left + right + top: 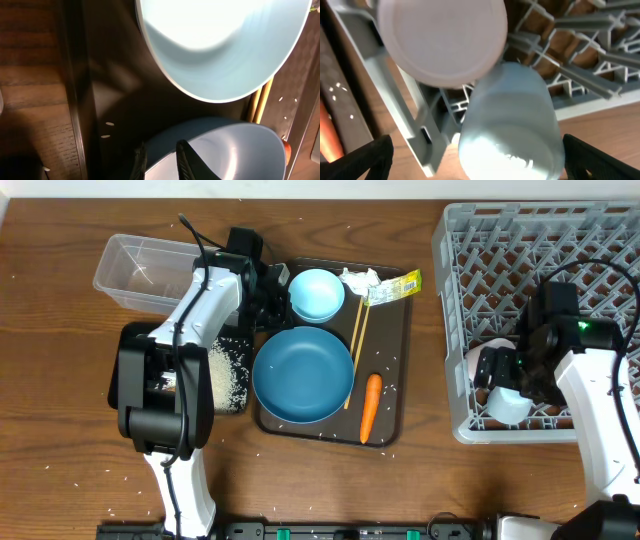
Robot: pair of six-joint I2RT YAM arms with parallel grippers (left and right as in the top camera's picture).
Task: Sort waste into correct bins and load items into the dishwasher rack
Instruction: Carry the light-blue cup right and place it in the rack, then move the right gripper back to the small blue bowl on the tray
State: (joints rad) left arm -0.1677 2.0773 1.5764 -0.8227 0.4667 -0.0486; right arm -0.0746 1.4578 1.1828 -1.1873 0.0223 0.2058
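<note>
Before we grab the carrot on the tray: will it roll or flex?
Likely stiff: the carrot lies straight on the tray. Round and tapered, so a side push would probably roll it in an arc, toward the blue dish or the rim.

Overhead view: bright, even, lit from above; sharp across the wooden table (60,480). Shows only soft, short shadows close under each object. Carries a mild sheen inside the large blue dish (303,375) near centre. Splays at 3 o'clock, tilting the walls of the dishwasher rack (540,250) outward.

Left wrist view: dim, high in contrast, soft in focus. Burns out to near white inside the small light-blue bowl (220,45) at 12 to 1 o'clock. Sinks to near black over the dark brown serving tray (120,90) at 9 o'clock.

Right wrist view: bright but blurred at close range. Smears the pale pink cup (442,40) at 11 o'clock and the light-blue cup (510,120) at centre, with white glare at 6 o'clock. Renders the rack's grid at 2 o'clock slightly crisper.
</note>
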